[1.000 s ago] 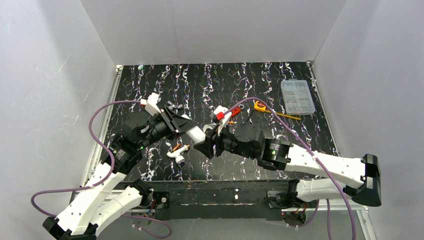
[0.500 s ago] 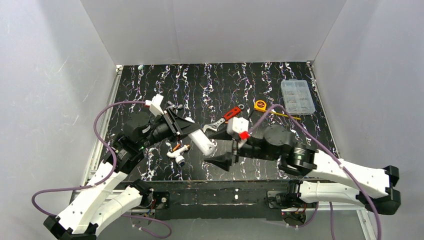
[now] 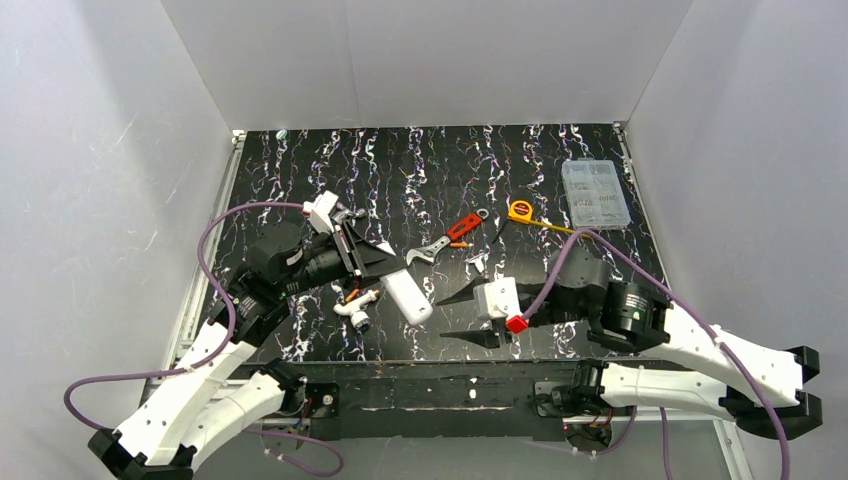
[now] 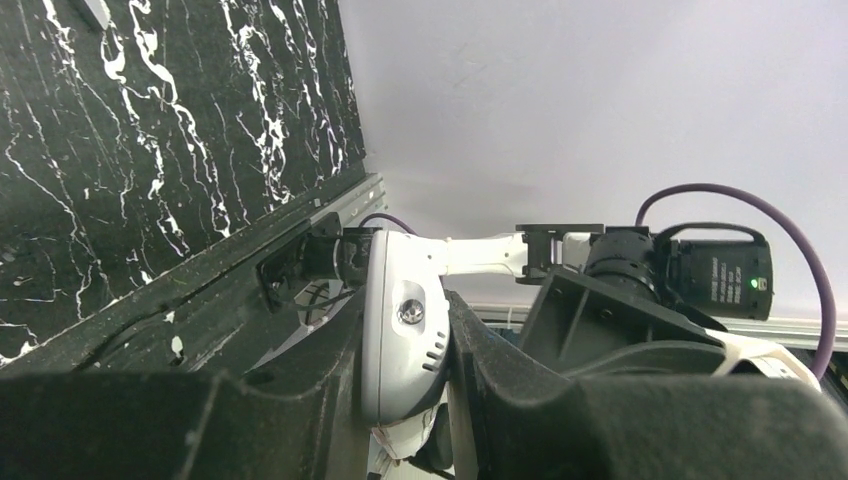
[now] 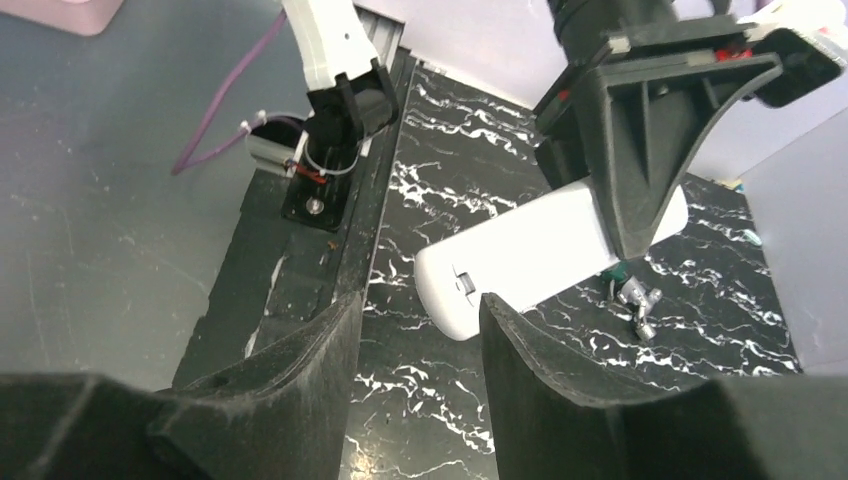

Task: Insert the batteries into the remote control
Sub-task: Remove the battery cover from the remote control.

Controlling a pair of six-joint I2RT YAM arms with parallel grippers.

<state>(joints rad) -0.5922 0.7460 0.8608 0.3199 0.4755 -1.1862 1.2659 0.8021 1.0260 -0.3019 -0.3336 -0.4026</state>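
Observation:
My left gripper (image 3: 388, 268) is shut on the white remote control (image 3: 410, 298) and holds it slanting down over the mat. In the left wrist view the remote's end (image 4: 404, 335) is clamped between the fingers (image 4: 300, 400). My right gripper (image 3: 468, 315) is open and empty, just right of the remote's free end. In the right wrist view the remote (image 5: 540, 255) lies ahead of the spread fingers (image 5: 300, 380), not between them. A small orange battery (image 3: 352, 295) lies under the left gripper. Another small orange piece (image 3: 470, 244) lies by the wrench.
A white tube tool (image 3: 357, 311) lies beside the battery. A red-handled wrench (image 3: 450, 236) and a small white cover piece (image 3: 478, 263) lie mid-mat. A yellow tape measure (image 3: 520, 211) and a clear parts box (image 3: 595, 193) sit at the back right.
My right gripper has drawn back from the remote's end to the right and toward the near edge, jaws open. My left gripper still holds the remote, now tilted slightly lower.

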